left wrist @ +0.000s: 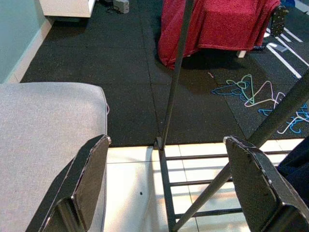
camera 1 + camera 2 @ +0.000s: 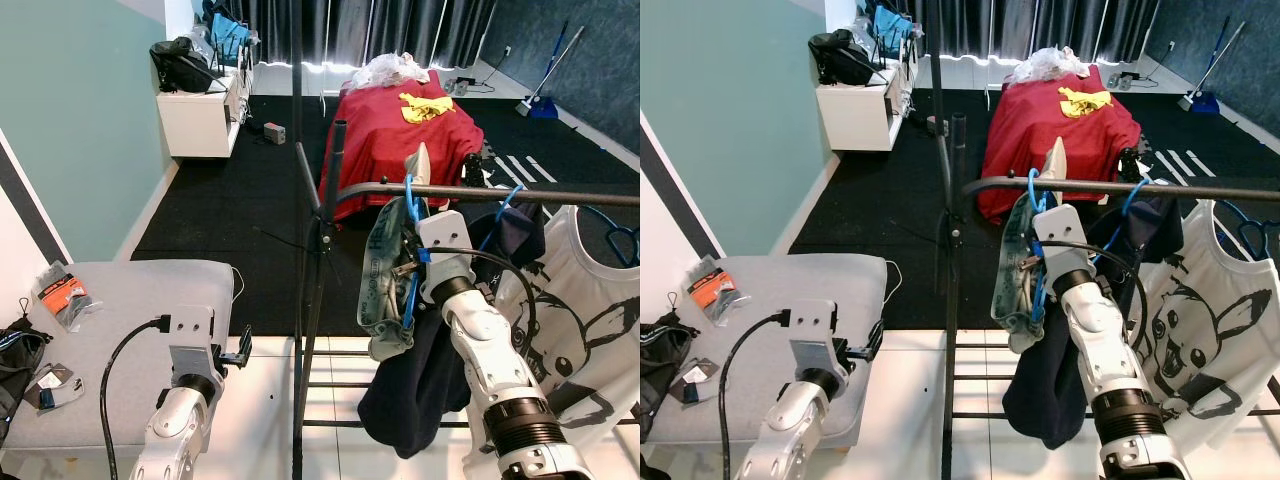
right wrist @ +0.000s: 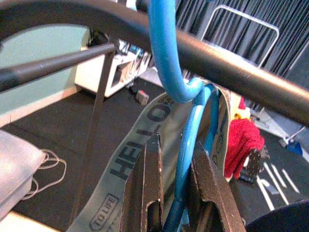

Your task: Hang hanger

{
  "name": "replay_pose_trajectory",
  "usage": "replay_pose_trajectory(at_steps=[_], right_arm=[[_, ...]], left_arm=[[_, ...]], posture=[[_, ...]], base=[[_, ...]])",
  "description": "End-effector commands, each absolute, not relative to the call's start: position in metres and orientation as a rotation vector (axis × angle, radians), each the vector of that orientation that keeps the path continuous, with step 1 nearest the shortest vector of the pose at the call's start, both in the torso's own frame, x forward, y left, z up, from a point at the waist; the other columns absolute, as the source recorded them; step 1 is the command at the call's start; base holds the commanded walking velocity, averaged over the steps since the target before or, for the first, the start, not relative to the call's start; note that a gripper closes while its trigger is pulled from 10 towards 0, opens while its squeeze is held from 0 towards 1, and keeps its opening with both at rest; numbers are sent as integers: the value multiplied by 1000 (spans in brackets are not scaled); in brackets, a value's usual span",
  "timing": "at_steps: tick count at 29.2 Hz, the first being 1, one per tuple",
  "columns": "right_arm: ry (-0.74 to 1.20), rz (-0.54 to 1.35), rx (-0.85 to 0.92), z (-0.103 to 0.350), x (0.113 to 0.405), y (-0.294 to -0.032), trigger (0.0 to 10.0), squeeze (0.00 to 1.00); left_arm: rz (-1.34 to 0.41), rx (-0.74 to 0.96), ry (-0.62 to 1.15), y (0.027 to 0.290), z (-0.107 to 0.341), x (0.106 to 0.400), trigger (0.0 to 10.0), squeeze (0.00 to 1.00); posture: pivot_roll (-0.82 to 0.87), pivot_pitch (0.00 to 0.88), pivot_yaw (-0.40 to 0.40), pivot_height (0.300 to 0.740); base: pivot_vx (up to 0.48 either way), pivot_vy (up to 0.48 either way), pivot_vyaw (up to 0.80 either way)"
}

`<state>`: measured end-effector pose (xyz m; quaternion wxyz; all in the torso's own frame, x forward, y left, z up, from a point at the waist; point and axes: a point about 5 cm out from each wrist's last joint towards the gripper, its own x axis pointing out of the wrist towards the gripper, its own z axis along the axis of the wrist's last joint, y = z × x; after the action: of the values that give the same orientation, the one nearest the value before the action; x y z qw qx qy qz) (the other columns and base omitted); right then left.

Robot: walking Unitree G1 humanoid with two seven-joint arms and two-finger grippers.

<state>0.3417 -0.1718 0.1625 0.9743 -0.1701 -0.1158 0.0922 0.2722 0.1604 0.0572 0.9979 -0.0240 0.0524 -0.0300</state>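
Right gripper is raised to the dark metal rail of the clothes rack, near the rail's left end where it bends down into the upright post. Its two black fingers are pinched on the thin blue plastic hanger, gripping the shoulder wire just under the neck. The hanger's hook is not yet over the rail; the hook rises straight up from the claw and the hanger body runs down from between the fingers, so the long axis is roughly at right angles to the gripper. A pale green printed garment hangs off this hanger, just left of the right arm. Judgement: the hook is not seated yet, so what is left is putting it over the rail, then letting go and pulling back without dragging it off the rail.

Further right on the same rail are a dark navy garment on a second blue hanger and a white cartoon-print T-shirt.

Left gripper is low, fingers spread wide and empty, over the white tiled floor beside the grey upholstered bench, well apart from the rail. The right arm is plainly the nearer one.
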Motion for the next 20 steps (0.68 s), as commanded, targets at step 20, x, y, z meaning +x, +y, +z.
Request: replay_pose_trajectory(at_steps=[20], right_arm=[[-58,182,-203,85,302,-166,0,0]], left_arm=[[-66,-38,138,158,51,261,10000,0]], posture=[[-34,0,-27,740]], base=[[0,0,0]])
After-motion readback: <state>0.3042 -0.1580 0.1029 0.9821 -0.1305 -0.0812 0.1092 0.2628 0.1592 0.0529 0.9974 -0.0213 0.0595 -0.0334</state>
